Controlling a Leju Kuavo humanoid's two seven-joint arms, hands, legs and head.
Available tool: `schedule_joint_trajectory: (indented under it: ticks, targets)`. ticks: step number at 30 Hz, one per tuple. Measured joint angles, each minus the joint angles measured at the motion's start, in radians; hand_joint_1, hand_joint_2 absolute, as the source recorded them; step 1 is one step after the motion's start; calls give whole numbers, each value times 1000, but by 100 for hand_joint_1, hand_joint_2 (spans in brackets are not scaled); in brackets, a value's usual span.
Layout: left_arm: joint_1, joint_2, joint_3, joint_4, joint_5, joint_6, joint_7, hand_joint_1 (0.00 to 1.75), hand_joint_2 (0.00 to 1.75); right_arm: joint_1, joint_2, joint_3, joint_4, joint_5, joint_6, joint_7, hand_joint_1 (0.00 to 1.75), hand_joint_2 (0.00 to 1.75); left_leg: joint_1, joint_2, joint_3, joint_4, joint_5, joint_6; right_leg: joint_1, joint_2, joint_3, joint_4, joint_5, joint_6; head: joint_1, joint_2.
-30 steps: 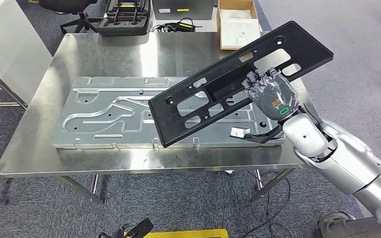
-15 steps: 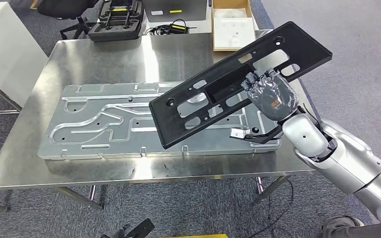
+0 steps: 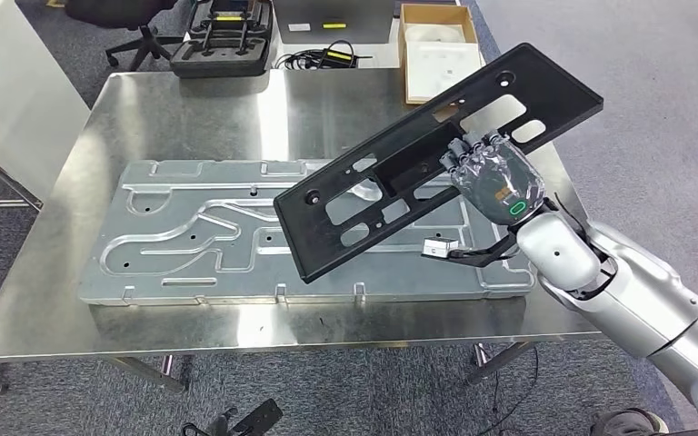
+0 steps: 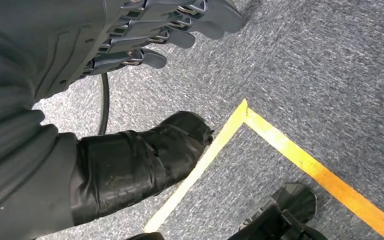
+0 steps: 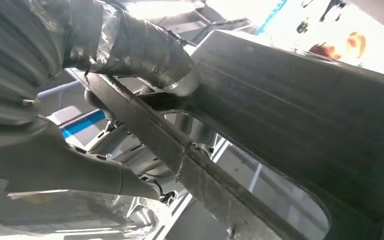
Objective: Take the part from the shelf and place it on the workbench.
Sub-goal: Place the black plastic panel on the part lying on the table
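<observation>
The part (image 3: 391, 177), a long black plastic panel with cut-out windows and round holes, hangs tilted in the air above the workbench (image 3: 191, 109), its low end toward seven o'clock and its high end toward one o'clock, clear of the steel top. Biggest of all is that workbench, a bare stainless table filling most of the head view. Lying flat on it is a wide grey stamped metal plate (image 3: 200, 241) with curving ribs, stretched from nine o'clock to three o'clock beneath the black panel. The silver right arm (image 3: 636, 300) comes in from five o'clock, and the right hand (image 3: 495, 177) grips the panel near its upper half, fingers (image 3: 473, 150) curled over a window edge; from the wrist, the thumb (image 5: 145, 47) presses against the panel's rim. Beyond the table, at twelve o'clock, sit a black moulded case (image 3: 221, 41) and an open cardboard box (image 3: 436, 45). The left hand (image 4: 145, 35) hangs over grey carpet crossed by a yellow floor line (image 4: 280, 145), its fingers (image 4: 180, 22) loosely apart, holding nothing.
</observation>
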Motion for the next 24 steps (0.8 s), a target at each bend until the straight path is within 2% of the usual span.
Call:
schedule_joint_trajectory:
  ticks: [1,3,4,5,7,9,11,14,15,16,17,18,20,22,24]
  targets:
    - [1,0,0,0,-2,0,0,0,175,3,0,4,1,0,0,-1,175,175,1,0,3,3,-4,0,-2,0,-8,-2,20,3,0,0]
    - [1,0,0,0,-4,2,-3,0,175,3,0,9,2,0,0,-2,175,175,3,-2,8,16,-17,-6,-9,-1,25,-102,97,9,0,0]
    - [1,0,0,0,-5,7,-6,0,175,3,0,10,2,0,0,-3,131,131,2,-3,8,24,-25,-11,-9,-1,49,-159,125,10,1,0]
    - [0,0,0,0,-5,12,-10,0,175,2,1,10,3,0,0,-3,87,87,1,-4,6,31,-31,-16,-9,0,69,-202,139,8,1,0]
    - [1,0,0,0,-5,23,-16,0,175,3,1,12,3,0,-1,-3,0,0,-2,-5,1,37,-34,-25,-4,2,81,-225,133,-1,0,0]
    - [2,0,0,0,-4,25,-20,0,175,5,1,15,3,0,-1,-3,0,0,-1,-5,0,39,-37,-33,-5,4,83,-230,133,-13,-2,0]
    - [2,0,0,0,-2,24,-26,0,175,4,2,16,3,0,-1,-3,0,0,1,-3,-15,77,-62,-43,-9,2,89,-234,134,-25,-4,0]
    - [3,0,0,0,-1,22,-34,0,175,6,2,17,5,0,-1,-4,0,0,5,0,-97,248,-138,-57,-8,-1,95,-236,132,-35,-8,0]
    - [5,0,0,0,-1,22,-35,0,175,8,2,17,6,0,-1,-5,0,0,6,1,-121,293,-147,-59,-7,-1,95,-235,131,-36,-8,0]
    - [6,0,0,0,-1,22,-35,0,175,9,2,18,6,0,-2,-5,0,0,6,1,-130,304,-139,-58,-6,-1,96,-235,131,-36,-8,0]
    - [7,0,0,0,-1,22,-35,0,175,9,2,18,7,0,-2,-5,0,0,6,1,-121,278,-115,-56,-6,0,97,-235,130,-36,-8,0]
    - [6,1,0,0,-1,21,-33,0,175,9,2,18,7,0,-2,-5,0,0,6,1,-95,220,-79,-52,-6,0,100,-235,128,-36,-8,0]
    - [5,1,0,0,-2,18,-29,0,87,8,2,18,7,0,-2,-4,0,0,3,0,-32,92,-31,-42,-4,2,104,-235,125,-31,-8,0]
    - [3,1,0,0,-4,16,-25,0,0,8,2,18,7,0,-3,-1,0,0,-1,-1,-6,38,-25,-36,-2,3,104,-239,126,-23,-7,0]
    - [4,2,0,0,-5,14,-22,0,0,8,2,18,8,0,-4,1,0,0,-1,-1,-2,29,-21,-28,-1,3,106,-246,128,-11,-7,0]
